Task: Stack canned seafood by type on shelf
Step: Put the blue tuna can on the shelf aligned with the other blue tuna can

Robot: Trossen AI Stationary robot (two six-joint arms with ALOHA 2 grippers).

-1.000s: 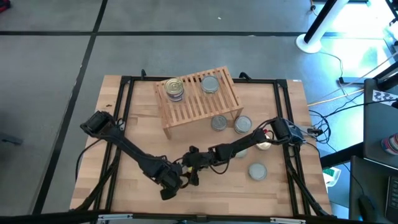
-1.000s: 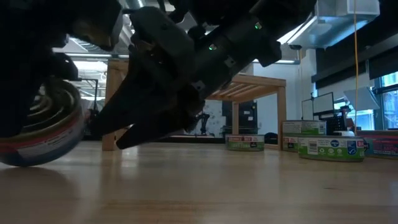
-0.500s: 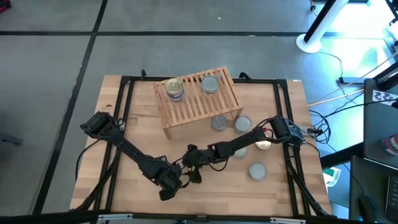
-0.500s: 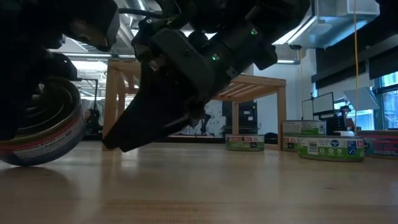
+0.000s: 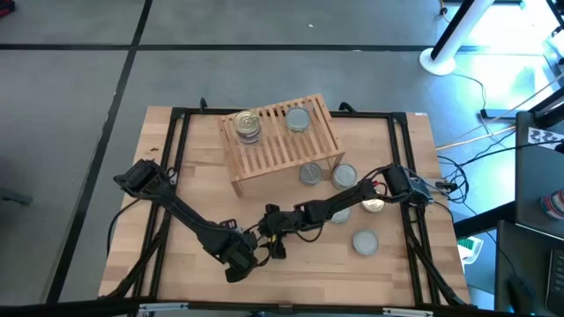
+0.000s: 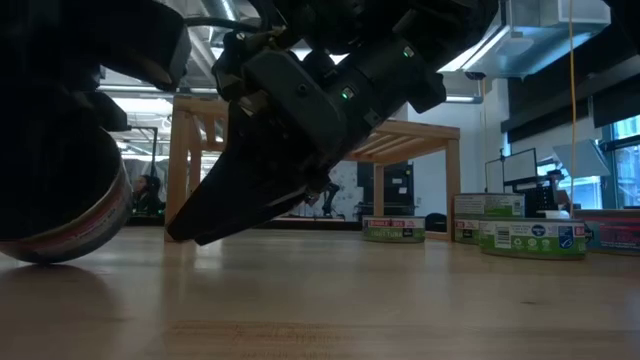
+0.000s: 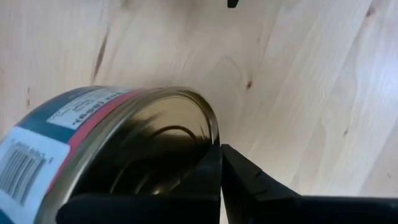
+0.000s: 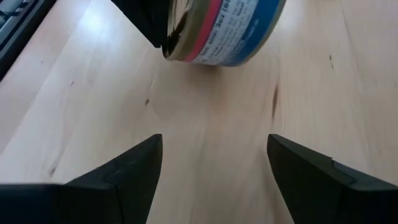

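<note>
A light wooden table (image 5: pixel 176 255) carried a slatted wooden shelf (image 5: pixel 280 150) near its far edge, with two tins on top. Five more tins (image 5: pixel 365 241) sat on the bare tabletop beside and in front of the shelf.

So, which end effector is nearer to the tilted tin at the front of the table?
Left. The left end effector is shut on the tilted tin. The right end effector is open just beside it, not touching.
</note>
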